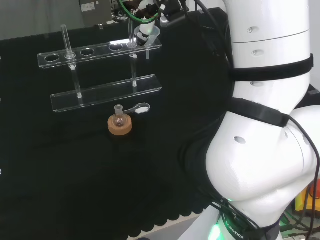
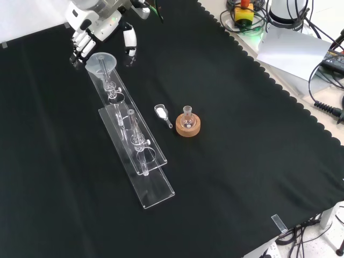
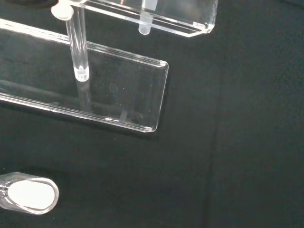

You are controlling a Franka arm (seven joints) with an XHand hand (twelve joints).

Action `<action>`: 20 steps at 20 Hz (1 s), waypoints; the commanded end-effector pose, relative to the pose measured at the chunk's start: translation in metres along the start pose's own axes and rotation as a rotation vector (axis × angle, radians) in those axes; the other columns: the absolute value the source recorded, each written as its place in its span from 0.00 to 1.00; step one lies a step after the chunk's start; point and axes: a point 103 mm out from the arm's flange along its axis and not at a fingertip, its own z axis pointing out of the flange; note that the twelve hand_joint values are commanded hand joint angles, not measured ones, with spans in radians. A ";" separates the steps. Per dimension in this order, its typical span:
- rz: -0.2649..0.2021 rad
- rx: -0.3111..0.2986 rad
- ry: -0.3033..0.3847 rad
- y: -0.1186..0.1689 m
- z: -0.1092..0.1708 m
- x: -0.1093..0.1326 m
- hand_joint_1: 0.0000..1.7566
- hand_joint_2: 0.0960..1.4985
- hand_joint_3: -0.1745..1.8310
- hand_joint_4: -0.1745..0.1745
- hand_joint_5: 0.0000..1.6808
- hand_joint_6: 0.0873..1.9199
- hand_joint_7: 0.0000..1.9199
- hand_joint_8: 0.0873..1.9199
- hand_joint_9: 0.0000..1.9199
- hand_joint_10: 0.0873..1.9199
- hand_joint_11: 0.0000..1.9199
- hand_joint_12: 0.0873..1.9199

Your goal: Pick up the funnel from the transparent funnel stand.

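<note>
Hand at the funnel, grasp not yet certain.

On the counter (image 2: pixel 226 161) the stand (image 2: pixel 141 161) carries the funnel (image 2: pixel 102 63) in its end hole; my hand (image 2: pixel 88 37) sits around the cone, fingers curled beside it, though I can't confirm contact. A skewed lift could catch the stem and tip the stand onto the flask (image 2: pixel 187 122) or scoop (image 2: pixel 161 113).

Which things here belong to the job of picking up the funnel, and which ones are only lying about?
Belong to the job:
- funnel
- transparent funnel stand
- hand

Lying about:
- small flask on cork ring
- scoop with white powder
</note>
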 end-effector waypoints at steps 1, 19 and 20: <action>0.008 0.009 -0.038 0.002 0.001 0.002 0.36 0.40 0.32 0.60 0.06 0.00 0.00 0.10 0.05 0.41 0.09 0.78; 0.021 0.042 -0.107 0.013 0.004 -0.001 0.42 0.40 0.37 0.65 0.10 0.00 0.00 0.16 0.09 0.39 0.10 0.77; 0.021 0.042 -0.108 0.013 0.004 -0.001 0.42 0.40 0.37 0.65 0.10 0.00 0.00 0.16 0.09 0.39 0.10 0.77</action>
